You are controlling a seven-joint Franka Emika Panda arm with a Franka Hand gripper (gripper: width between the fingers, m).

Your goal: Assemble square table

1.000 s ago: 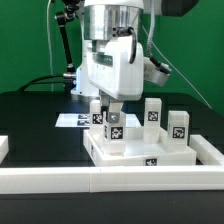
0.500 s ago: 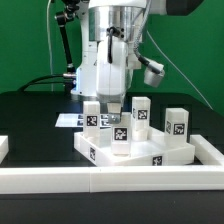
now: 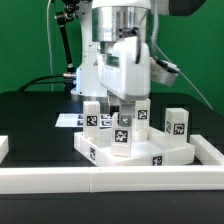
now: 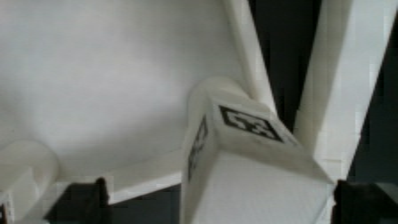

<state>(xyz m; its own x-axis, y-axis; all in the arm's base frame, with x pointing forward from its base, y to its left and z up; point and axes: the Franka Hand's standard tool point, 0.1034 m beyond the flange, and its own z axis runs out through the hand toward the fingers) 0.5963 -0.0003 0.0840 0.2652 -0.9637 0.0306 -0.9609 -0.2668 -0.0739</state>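
the gripper [image 3: 125, 112] hangs straight down over the square tabletop [image 3: 135, 152], and the leg [image 3: 122, 133] that matters stands upright right beneath it, its tagged face toward the exterior camera and its long axis vertical, in line with the fingers. in the wrist view that same leg [image 4: 249, 150] rises up between the two dark fingertips [image 4: 80, 200], which sit to either side of it with a gap showing only on the left side, so the fingers are spread wide and gripping nothing (the leg looks to be standing on its own on the tabletop). the tabletop itself lies on the black desk [image 3: 35, 120] just behind the long white rail [image 3: 110, 182], with three more legs upright on or near it: one [image 3: 91, 117] toward the exterior view's left, one [image 3: 143, 112] just behind the gripper, one [image 3: 177, 124] off toward the exterior view's right. so the relation that counts is simple: the leg lies directly below and between the fingers, and a straight lift would likely clear it, while any sideways drift risks knocking it over. whether it is properly seated in the tabletop cannot be told from here.
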